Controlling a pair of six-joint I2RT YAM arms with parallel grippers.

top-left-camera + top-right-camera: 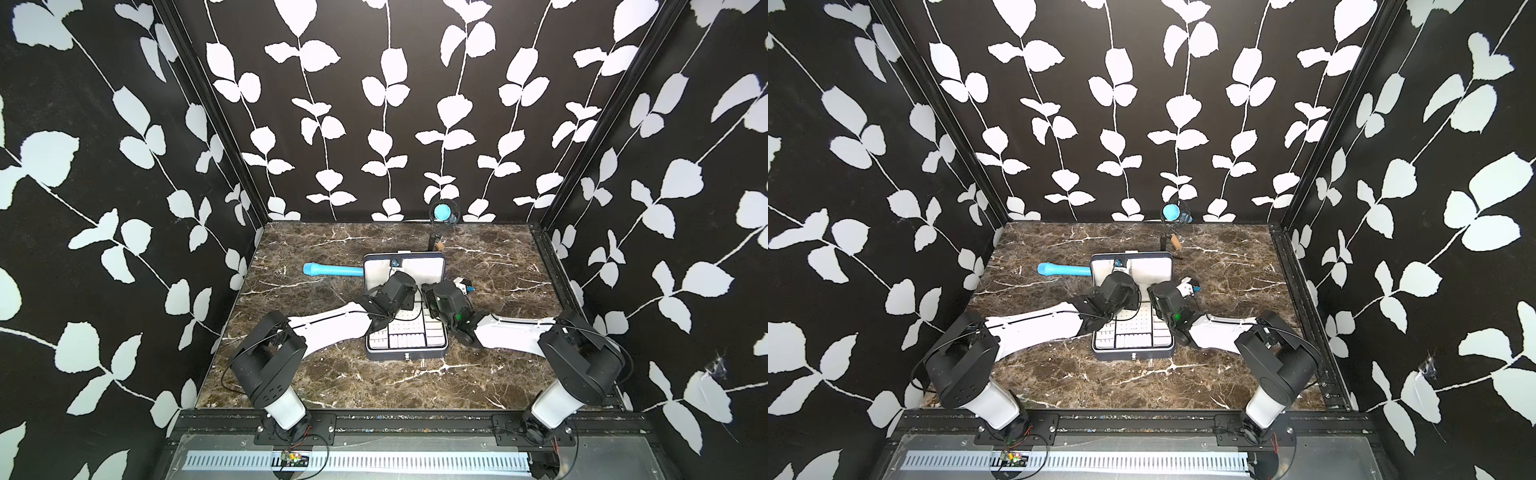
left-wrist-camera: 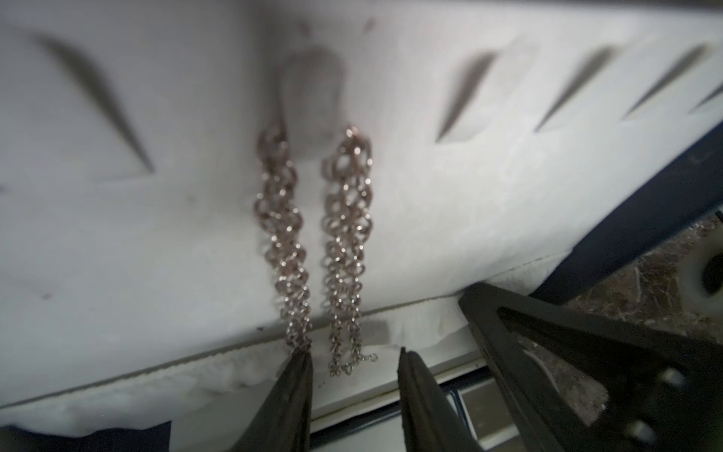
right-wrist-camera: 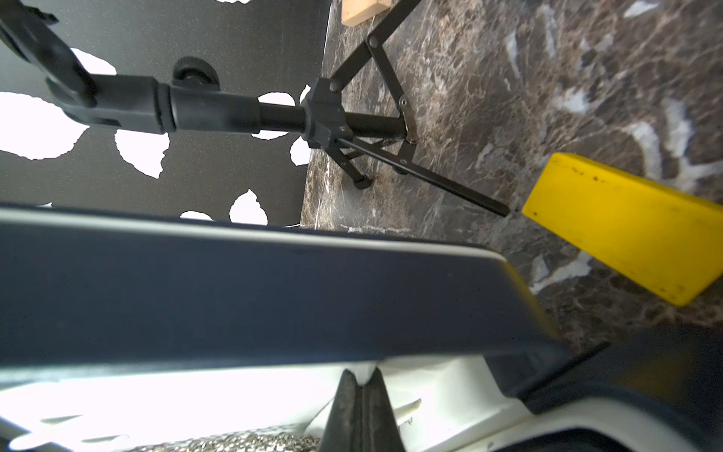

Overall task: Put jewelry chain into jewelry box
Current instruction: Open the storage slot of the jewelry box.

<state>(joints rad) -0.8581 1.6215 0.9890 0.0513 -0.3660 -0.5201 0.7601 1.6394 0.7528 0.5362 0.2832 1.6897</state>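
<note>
The jewelry box [image 1: 406, 354] [image 1: 1133, 353] lies open on the marble table, its lid [image 1: 428, 266] standing upright. The jewelry chain [image 2: 348, 235] hangs in two silvery strands down the lid's white lining. My left gripper [image 2: 354, 354] reaches into the lid with its jaws apart. One fingertip [image 2: 303, 362] touches the lower end of one strand, and the other strand's end dangles in the gap. My right gripper [image 3: 362, 381] is shut at the lid's inner edge, over the white lining. A stretch of the chain [image 3: 234, 442] shows beside it.
A blue cylinder [image 1: 332, 270] lies left of the lid. A black tripod [image 3: 352, 129] carrying a blue ball [image 1: 441, 212] stands behind the box. Near it are a wooden block [image 3: 362, 9] and a yellow block [image 3: 626, 227] on the marble right of the lid.
</note>
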